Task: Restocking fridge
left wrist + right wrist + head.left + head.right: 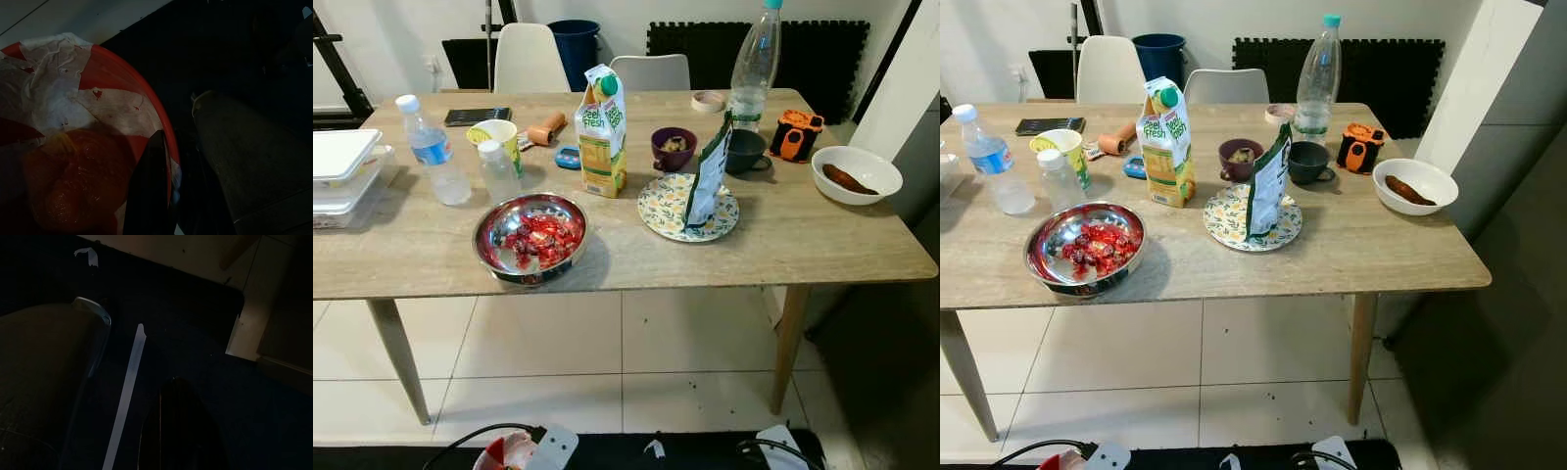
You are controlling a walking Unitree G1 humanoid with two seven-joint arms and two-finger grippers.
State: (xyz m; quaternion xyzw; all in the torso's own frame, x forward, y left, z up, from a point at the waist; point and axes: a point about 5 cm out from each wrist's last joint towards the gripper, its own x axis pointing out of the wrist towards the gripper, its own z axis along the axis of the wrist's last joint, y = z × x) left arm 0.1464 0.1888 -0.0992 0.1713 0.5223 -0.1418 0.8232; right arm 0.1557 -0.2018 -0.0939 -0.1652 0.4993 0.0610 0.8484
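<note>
Nearest, the left gripper [149,196] hangs low in shade over a red bowl [122,98] lined with white paper; whether its fingers are apart cannot be told. The right gripper [178,431] is a dark blur, spread likewise unreadable. On the wooden table [783,257], a steel bowl [530,238] holds red pieces. Beyond, a juice carton [603,130] stands upright beside a green pouch [709,176] on a patterned plate [658,211]. Far right, a white bowl [855,174] holds something brown.
</note>
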